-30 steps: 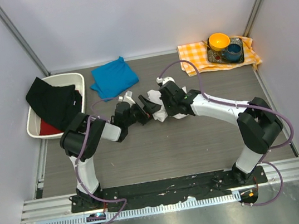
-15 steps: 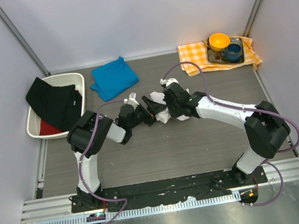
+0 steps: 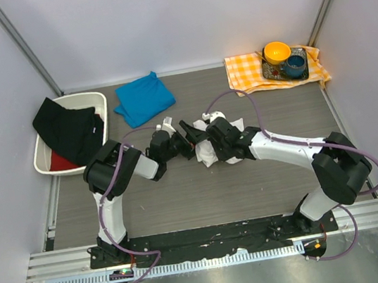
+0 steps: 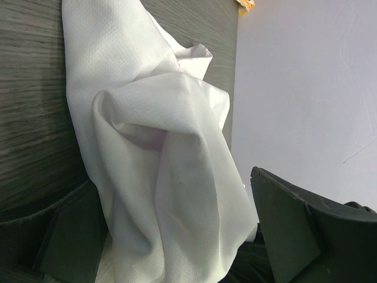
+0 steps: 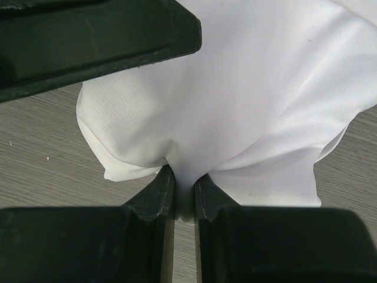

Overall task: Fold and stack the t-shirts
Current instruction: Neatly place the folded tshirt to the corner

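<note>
Fabric of the white shirt (image 3: pixel 207 156) lies bunched in a crumpled heap at the middle of the table (image 3: pixel 183 199), between the two arms. The right gripper (image 5: pixel 184 177) is closed narrowly on a fold of this shirt: the right wrist view shows its two fingers (image 5: pixel 154 194) pinching a gathered ridge of white cloth, with the rest of the cloth spreading away above the pinch. The left gripper (image 4: pixel 177 233) stands wide apart and holds nothing; the left wrist view shows the white cloth draped between its spread fingers, over the grey wood-grain surface. Whether that cloth touches either left finger cannot be determined. The blue shirt (image 3: pixel 144 98) lies as a folded square near the far edge of the table, well apart from both grippers. A white tub (image 3: pixel 90 98) at the far left contains a black garment (image 3: pixel 66 128). A checked cloth (image 3: pixel 246 70) at the far right carries a tray (image 3: pixel 268 73) with an orange bowl (image 3: pixel 276 50) and a blue cup (image 3: pixel 296 64).
</note>
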Robot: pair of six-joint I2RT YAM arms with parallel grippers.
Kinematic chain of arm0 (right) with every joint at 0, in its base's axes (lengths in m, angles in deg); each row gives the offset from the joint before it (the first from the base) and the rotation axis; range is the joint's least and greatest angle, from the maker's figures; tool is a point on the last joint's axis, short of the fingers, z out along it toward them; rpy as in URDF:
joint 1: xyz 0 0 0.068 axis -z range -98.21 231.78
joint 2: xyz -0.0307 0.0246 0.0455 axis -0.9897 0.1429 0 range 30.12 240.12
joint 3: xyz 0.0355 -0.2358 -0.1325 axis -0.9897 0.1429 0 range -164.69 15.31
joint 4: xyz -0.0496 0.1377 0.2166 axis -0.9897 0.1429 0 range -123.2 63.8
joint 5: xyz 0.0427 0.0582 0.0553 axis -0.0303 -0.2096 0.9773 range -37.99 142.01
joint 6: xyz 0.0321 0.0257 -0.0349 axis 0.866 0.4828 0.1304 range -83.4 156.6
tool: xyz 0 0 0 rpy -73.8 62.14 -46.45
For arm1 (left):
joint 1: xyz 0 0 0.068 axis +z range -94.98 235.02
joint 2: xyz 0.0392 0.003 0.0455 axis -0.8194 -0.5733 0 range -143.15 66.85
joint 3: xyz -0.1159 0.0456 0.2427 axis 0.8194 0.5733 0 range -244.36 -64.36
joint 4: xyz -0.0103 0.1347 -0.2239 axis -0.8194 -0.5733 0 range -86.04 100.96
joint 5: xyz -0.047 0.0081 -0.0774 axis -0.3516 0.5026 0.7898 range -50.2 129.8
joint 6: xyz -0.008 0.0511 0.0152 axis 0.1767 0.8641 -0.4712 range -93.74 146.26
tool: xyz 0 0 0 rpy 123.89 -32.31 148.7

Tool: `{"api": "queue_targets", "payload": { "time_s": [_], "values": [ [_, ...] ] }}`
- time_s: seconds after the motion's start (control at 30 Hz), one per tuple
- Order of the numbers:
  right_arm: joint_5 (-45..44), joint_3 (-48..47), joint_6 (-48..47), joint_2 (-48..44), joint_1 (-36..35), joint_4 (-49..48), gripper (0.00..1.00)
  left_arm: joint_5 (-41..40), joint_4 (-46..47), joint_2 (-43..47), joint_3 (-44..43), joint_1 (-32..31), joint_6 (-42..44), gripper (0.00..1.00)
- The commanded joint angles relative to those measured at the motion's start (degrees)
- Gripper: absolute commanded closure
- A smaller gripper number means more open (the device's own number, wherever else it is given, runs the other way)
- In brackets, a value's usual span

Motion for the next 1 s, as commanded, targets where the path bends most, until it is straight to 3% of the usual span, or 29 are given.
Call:
{"api": "queue_targets", "payload": {
  "time_s": [0.0, 0.37, 0.57, 0.67, 0.73, 0.77, 0.8, 0.83, 0.87, 0.9, 0.97],
  "values": [
    [-0.89, 0.34, 0.88, -2.01, -0.7, -2.42, 0.99, -1.0, -7.53, -1.53, 0.2, 0.33, 1.61, 0.0],
    [-1.77, -1.95, 0.7, 0.54, -0.61, -4.0, 0.99, -0.65, -6.3, -2.06, 0.11, -1.96, 1.35, 0.0],
    [-0.01, -3.79, 0.79, 1.33, -0.87, -3.83, 0.99, -0.39, -5.52, -4.07, -0.15, -2.05, 0.91, 0.13],
    [-0.19, -3.62, 0.7, 0.45, -1.23, -3.21, 0.99, 0.05, -4.11, -6.01, -0.94, -2.05, 0.12, 0.29],
    [-0.54, -3.01, 0.53, -0.6, -1.23, -2.6, 0.98, 0.49, -2.71, -6.97, -1.56, -2.05, -0.49, 0.57],
    [-1.58, -2.92, 0.61, -0.86, -1.23, -2.08, 0.91, 0.58, -2.44, -7.76, -2.0, -2.05, -1.11, 0.7],
    [-2.03, -2.74, 0.61, -1.3, -1.4, -1.46, 0.64, 0.67, -2.17, -8.03, -2.18, -1.96, -1.37, 0.93],
    [-2.56, -2.74, 0.79, -1.74, -1.31, -0.15, 0.47, 0.93, -2.26, -7.95, -2.44, -1.96, -1.29, 1.0],
    [-3.52, -2.57, 0.88, -2.79, -1.49, 0.73, 0.33, 0.93, -2.52, -7.42, -2.79, -1.96, -1.37, 1.0],
    [-5.36, -2.3, 1.14, -3.41, -1.58, 1.35, 0.09, 1.11, -2.87, -6.89, -2.97, -1.7, -1.03, 1.0],
    [-7.21, -1.34, 1.66, -5.86, -1.93, 3.2, 0.05, 1.37, -5.59, -4.54, -3.4, -1.18, -0.33, 1.0]
  ]
}}
